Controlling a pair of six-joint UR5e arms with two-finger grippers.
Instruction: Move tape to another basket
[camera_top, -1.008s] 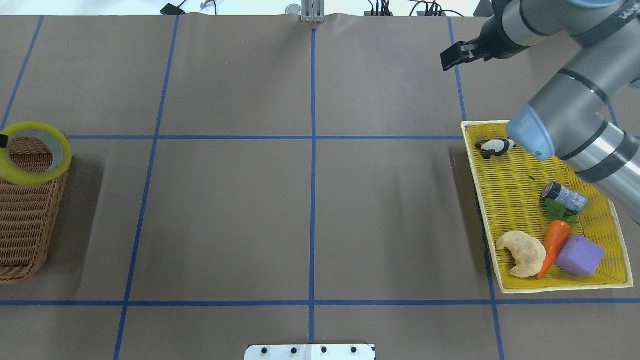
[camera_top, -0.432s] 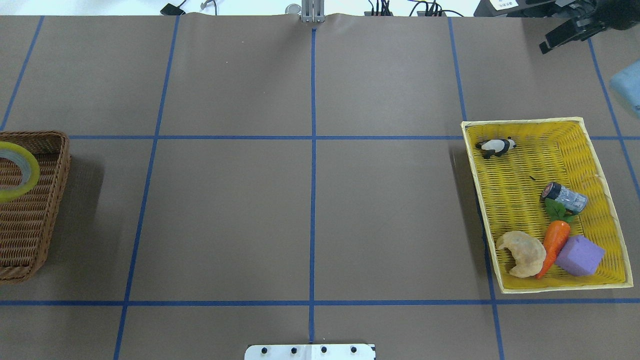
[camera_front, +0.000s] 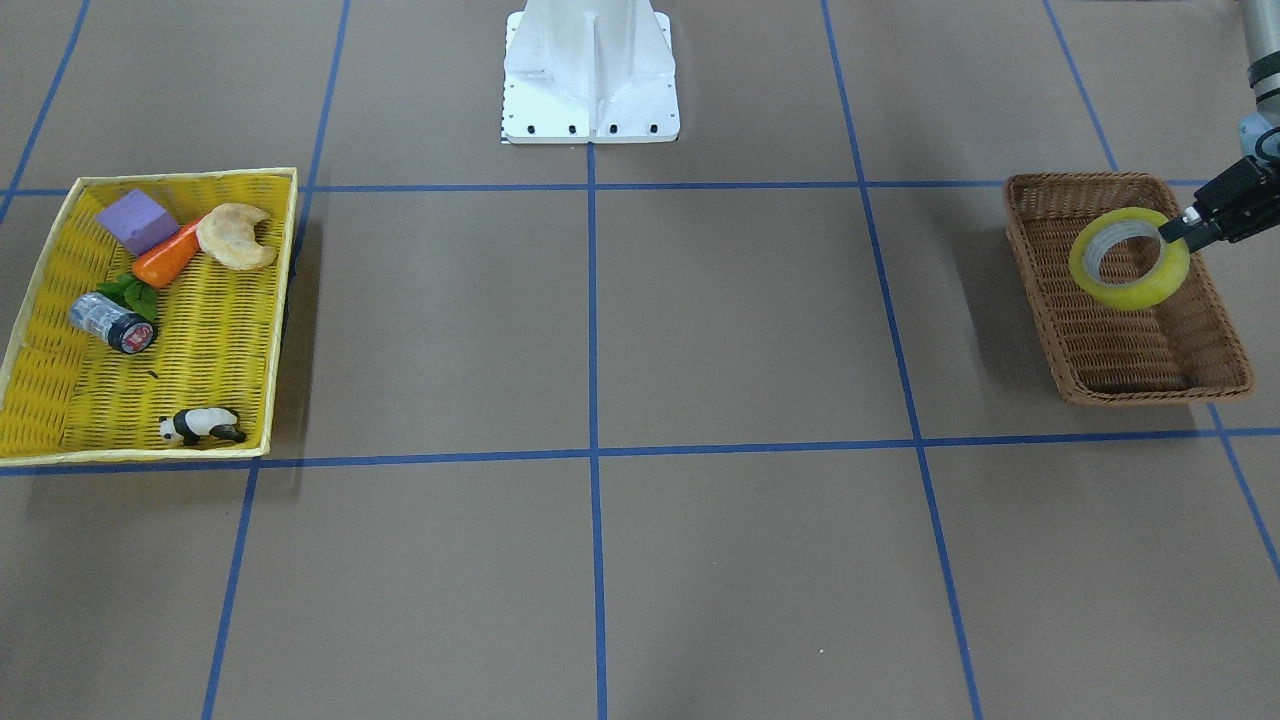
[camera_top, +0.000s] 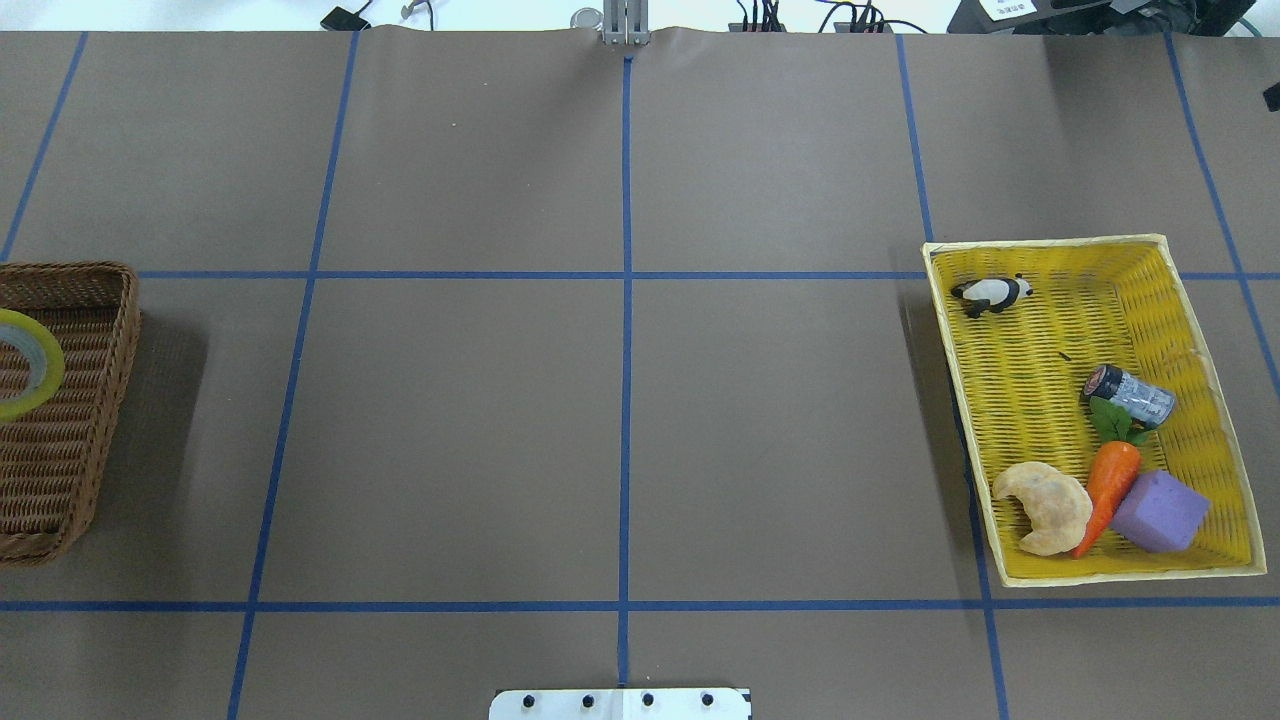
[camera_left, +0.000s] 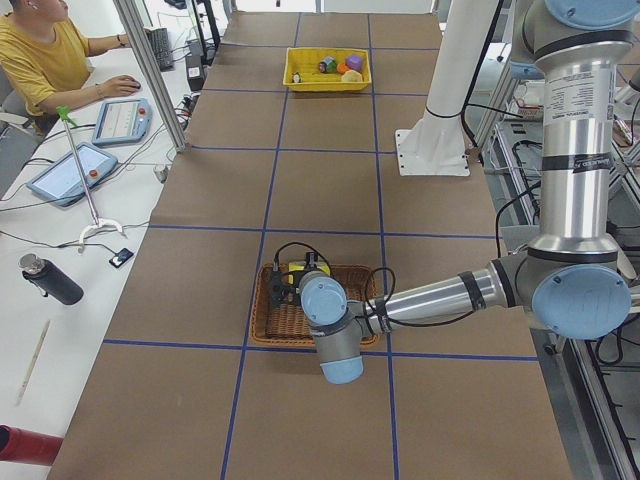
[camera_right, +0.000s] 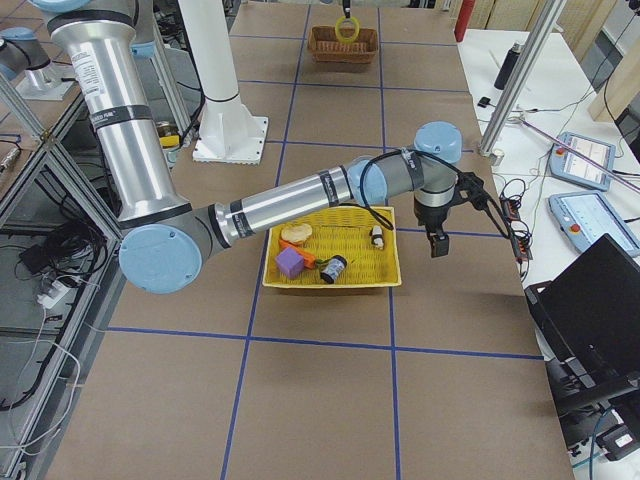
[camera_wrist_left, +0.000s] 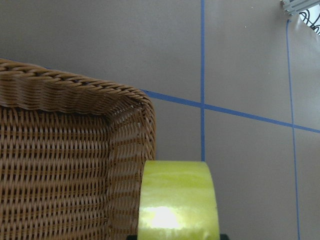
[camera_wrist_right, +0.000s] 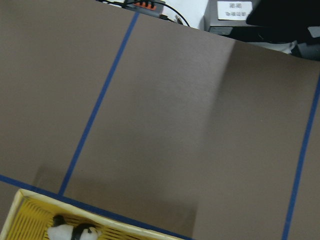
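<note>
Status: clamping left fingers (camera_front: 1185, 228) onto rim of tape (camera_front: 1125, 293); suspending roll, tilted, over robot-side half of basket (camera_front: 1040, 290). Hovering right fingers (camera_right: 437, 250) over bare worktop (camera_right: 330, 350) just beside yellow tray (camera_right: 385, 257); apart or together: cannot tell.

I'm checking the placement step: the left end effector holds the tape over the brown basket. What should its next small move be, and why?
Probably lower the left end effector straight down a little before opening. It grips the tape, which hangs over the basket's inside; the right-side view suggests it is above the rim, so releasing now might let it drop and bounce.
</note>
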